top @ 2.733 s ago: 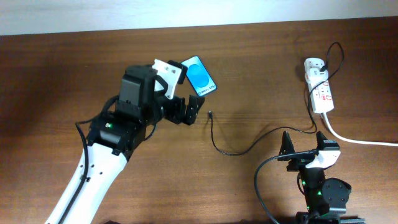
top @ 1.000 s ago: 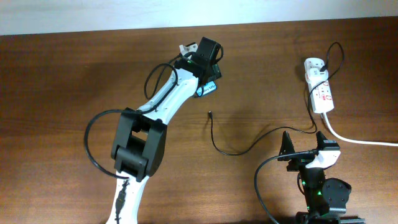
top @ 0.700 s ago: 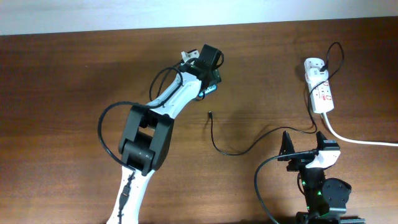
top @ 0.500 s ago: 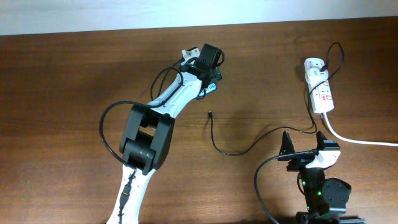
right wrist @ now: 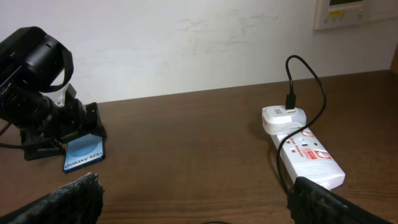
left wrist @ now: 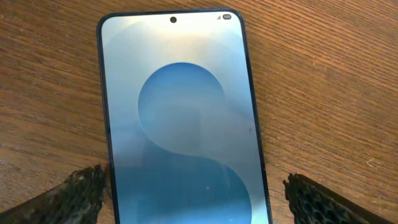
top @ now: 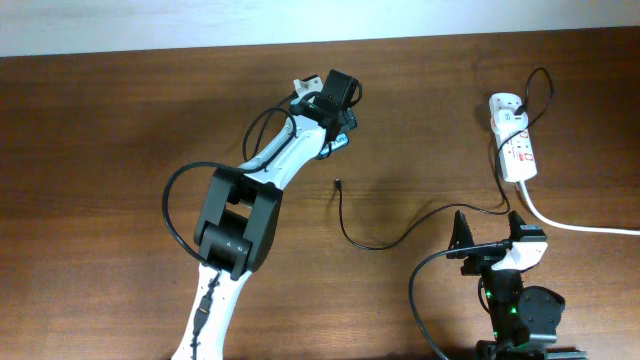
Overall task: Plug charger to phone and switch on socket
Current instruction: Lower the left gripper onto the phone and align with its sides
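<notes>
The phone (left wrist: 180,112) lies flat on the wooden table, screen up and lit blue. My left gripper (left wrist: 194,180) is open, one finger on each side of the phone's lower end. In the overhead view the left gripper (top: 335,128) covers most of the phone (top: 341,143). The charger (top: 385,241) is a thin black cable curving across the table, its plug tip (top: 338,183) lying free just below the phone. The socket (top: 513,141) lies at the far right, also in the right wrist view (right wrist: 308,155). My right gripper (top: 489,236) is open and empty, near the front edge.
A thick white cord (top: 580,226) trails from the socket to the right edge. The charger's far end loops into a white adapter (right wrist: 283,116) on the socket. A pale wall (right wrist: 186,43) stands behind the table's far edge.
My left arm has stretched out from a folded pose to the phone and lowered its open fingers around it. It has held nearly still for the last half second. The right arm has not moved.
</notes>
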`<state>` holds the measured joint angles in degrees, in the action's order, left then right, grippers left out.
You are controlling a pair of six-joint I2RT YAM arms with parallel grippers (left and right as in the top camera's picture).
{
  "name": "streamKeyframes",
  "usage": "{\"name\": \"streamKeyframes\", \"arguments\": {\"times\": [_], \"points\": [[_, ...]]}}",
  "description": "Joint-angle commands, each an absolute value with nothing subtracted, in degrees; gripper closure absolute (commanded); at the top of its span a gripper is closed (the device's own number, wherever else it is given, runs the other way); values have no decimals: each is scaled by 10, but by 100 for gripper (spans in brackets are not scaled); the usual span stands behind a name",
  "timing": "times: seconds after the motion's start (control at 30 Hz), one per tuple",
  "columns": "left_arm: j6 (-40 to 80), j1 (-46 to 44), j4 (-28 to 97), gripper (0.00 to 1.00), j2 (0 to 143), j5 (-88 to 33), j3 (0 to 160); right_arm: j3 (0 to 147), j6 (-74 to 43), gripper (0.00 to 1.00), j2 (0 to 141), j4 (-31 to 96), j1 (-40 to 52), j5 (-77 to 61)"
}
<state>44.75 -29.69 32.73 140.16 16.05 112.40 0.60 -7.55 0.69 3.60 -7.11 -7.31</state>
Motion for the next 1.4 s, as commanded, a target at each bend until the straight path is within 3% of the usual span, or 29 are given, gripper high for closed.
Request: {"name": "streamKeyframes", "arguments": {"times": [0.0, 0.57, 1.07, 1.27, 1.37], "points": [[449, -303, 332, 2, 1448, 144, 1118, 3, -78, 1, 3, 39, -68, -70], [426, -319, 394, 0, 1488, 148, 1118, 3, -78, 1, 3, 39, -68, -70], [413, -318, 449, 9, 1489, 144, 1118, 3, -78, 1, 3, 39, -68, -70], [413, -317, 481, 12, 1489, 90, 1119, 3, -78, 1, 3, 39, -68, -70], [413, -314, 488, 20, 1489, 81, 1119, 3, -78, 1, 3, 39, -68, -70]]}}
